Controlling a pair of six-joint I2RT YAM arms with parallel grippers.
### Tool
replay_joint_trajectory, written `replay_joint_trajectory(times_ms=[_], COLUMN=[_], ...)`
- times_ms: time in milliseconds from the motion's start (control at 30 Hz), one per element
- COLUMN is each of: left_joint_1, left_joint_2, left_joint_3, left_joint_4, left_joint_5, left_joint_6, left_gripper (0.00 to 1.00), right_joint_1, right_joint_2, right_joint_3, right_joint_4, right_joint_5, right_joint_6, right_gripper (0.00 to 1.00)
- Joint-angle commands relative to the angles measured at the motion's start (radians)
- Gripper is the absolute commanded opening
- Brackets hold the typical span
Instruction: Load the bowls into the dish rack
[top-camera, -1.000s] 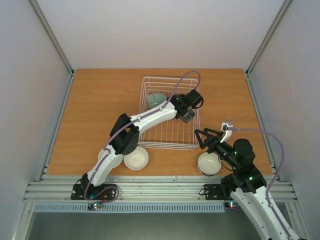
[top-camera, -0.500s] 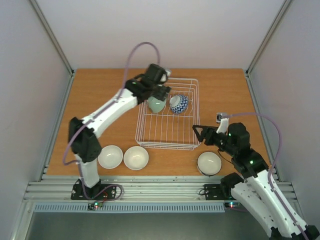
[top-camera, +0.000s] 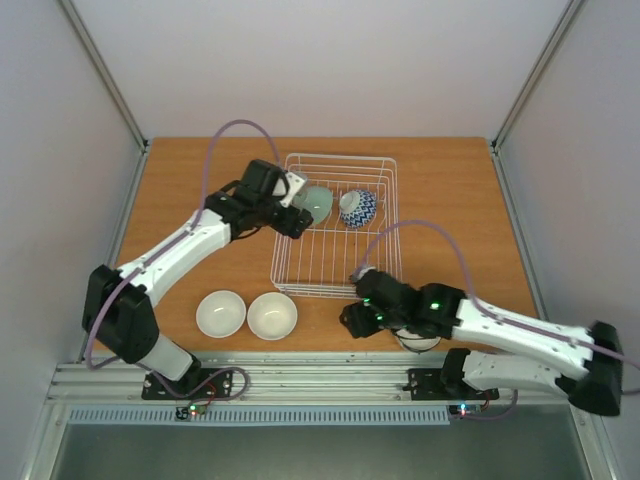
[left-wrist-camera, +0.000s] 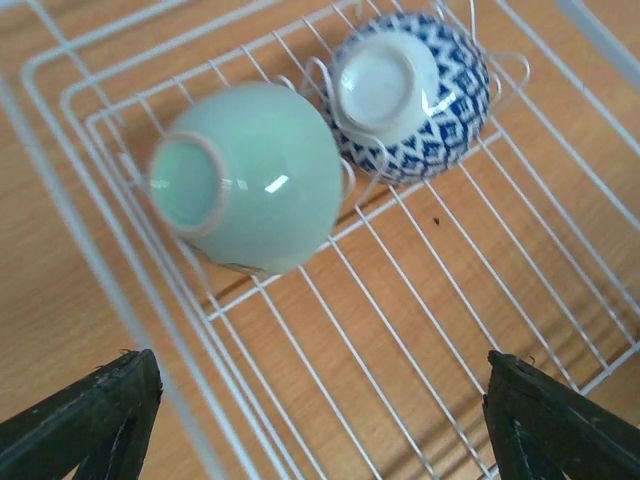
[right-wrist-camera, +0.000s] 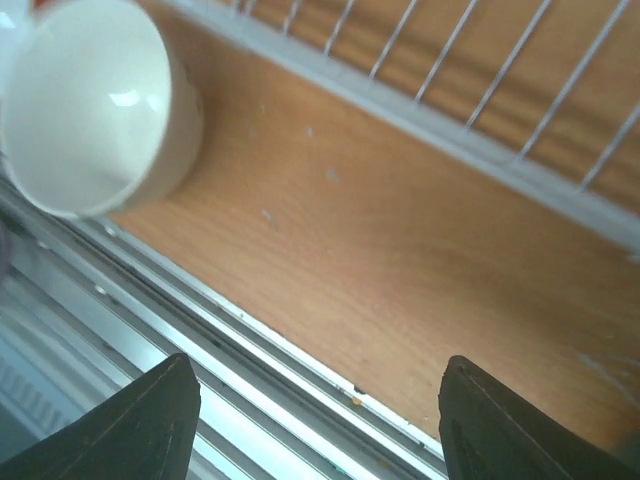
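The white wire dish rack (top-camera: 310, 292) stands mid-table. Inside, at its far end, a pale green bowl (top-camera: 316, 203) (left-wrist-camera: 250, 180) and a blue-patterned bowl (top-camera: 357, 207) (left-wrist-camera: 410, 95) lie bottom-up. My left gripper (top-camera: 297, 218) (left-wrist-camera: 320, 430) hovers over the rack's left side, open, nothing between its fingers. Two white bowls (top-camera: 221, 313) (top-camera: 272, 315) sit upright on the table in front of the rack. My right gripper (top-camera: 355, 318) (right-wrist-camera: 320, 430) is open and empty over the table's front edge, right of a white bowl (right-wrist-camera: 85, 105). A third white bowl (top-camera: 415, 343) lies mostly under the right arm.
The rack's near rim (right-wrist-camera: 480, 150) runs just beyond the right gripper, and the metal rail (right-wrist-camera: 200, 330) of the table's front edge lies under it. The rack's left rim (left-wrist-camera: 90, 255) passes below the left gripper. Grey walls enclose the table on both sides.
The left arm has drawn back from the rack's right side to its left side. The right arm has swung low and leftward across the front, covering the right white bowl.
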Motion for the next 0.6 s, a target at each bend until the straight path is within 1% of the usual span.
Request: replay_joint_trajectory(times_ms=[0,100,133,200,300,367,467,567], left_joint_1=[0.077,0.102,0.113,0.138,0.168,0.181,0.203,0.218], left_joint_2=[-0.125,-0.187,-0.201,-0.233,-0.258,-0.263,-0.260,-0.252], left_joint_3=[-0.050,-0.074,-0.078,-0.093,-0.117,-0.132,-0.146,-0.149], left_joint_4=[0.156,0.164,0.160,0.161,0.161,0.159,0.163,0.165], left_joint_5=[0.190,0.188,0.184,0.184,0.192,0.192,0.199,0.219], left_joint_6=[-0.038,-0.037,-0.035,-0.033,-0.038,-0.037,-0.037,-0.037], left_gripper=[0.88,0.89,0.89,0.90,0.90,0.90,0.91,0.91], right_joint_1=[0.092,0.107,0.114,0.121,0.122,0.122,0.123,0.124], right_joint_2=[0.189,0.313,0.358,0.436,0.484,0.513,0.574,0.627], right_joint_3=[0.047,0.077,0.097,0.139,0.169,0.193,0.226,0.246], right_joint_4=[0.077,0.237,0.266,0.293,0.342,0.359,0.384,0.396], right_joint_5=[0.075,-0.019,-0.027,-0.018,-0.026,-0.031,-0.087,-0.093], right_joint_6=[0.068,0.057,0.051,0.041,0.028,0.023,0.025,0.030], right_gripper=[0.65,0.65,0.65,0.65,0.65,0.65,0.65,0.65])
